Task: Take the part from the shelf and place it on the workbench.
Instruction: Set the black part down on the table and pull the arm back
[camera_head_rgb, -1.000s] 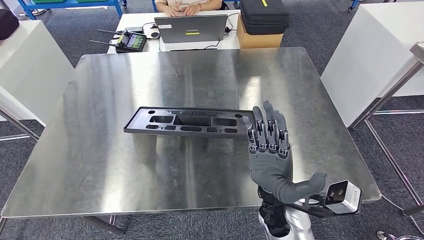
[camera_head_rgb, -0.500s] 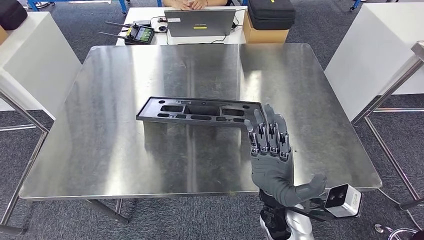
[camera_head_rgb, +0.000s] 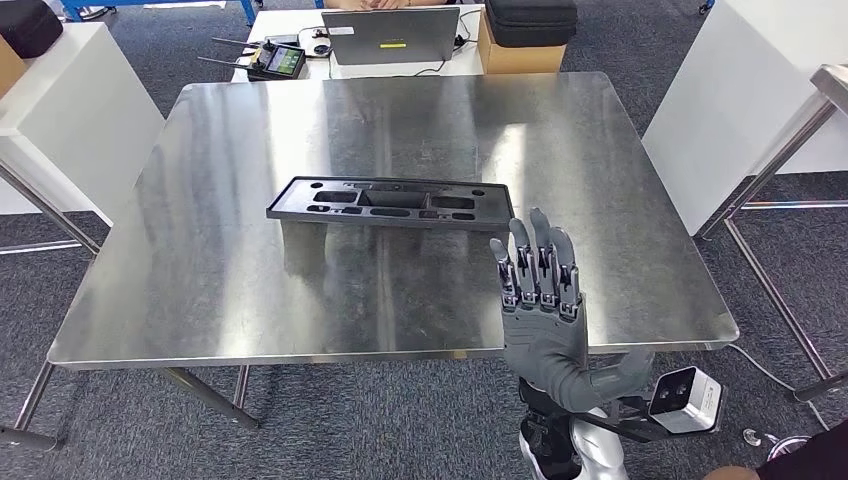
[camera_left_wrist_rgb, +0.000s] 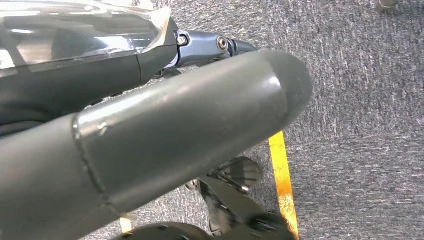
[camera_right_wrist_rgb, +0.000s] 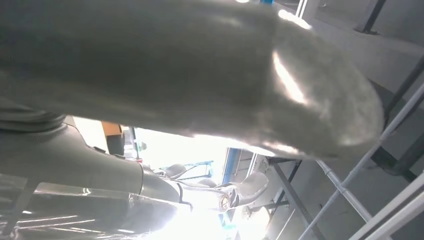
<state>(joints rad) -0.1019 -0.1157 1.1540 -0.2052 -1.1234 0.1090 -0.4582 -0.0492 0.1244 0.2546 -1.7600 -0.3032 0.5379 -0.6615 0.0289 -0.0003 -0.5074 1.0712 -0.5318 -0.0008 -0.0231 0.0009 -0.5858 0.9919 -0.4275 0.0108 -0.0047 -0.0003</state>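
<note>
The part (camera_head_rgb: 390, 203), a long dark plastic tray with several cut-outs, lies flat on the steel workbench (camera_head_rgb: 250, 290), a little beyond its middle. My right hand (camera_head_rgb: 542, 310) is raised over the bench's near edge, fingers straight and apart, thumb out to the side, holding nothing. Its fingertips only just reach the part's near right corner in the view. In the right wrist view that hand's (camera_right_wrist_rgb: 200, 65) thumb looms close and blurred. The left wrist view has my left hand (camera_left_wrist_rgb: 165, 135) hanging above grey carpet, thumb and a dark finger stretched out, nothing in them.
Beyond the bench a white table carries a laptop (camera_head_rgb: 390, 35), a remote controller (camera_head_rgb: 280, 62), a cardboard box (camera_head_rgb: 515, 58) and a black case (camera_head_rgb: 528, 20). White tables stand at left (camera_head_rgb: 70, 110) and right (camera_head_rgb: 740, 90). A metal frame (camera_head_rgb: 780, 170) rises at right.
The whole view has shifted, so the camera has drawn back from the bench. My right hand's fingertips, earlier at the part's right end, now only just reach its near corner in the view.
</note>
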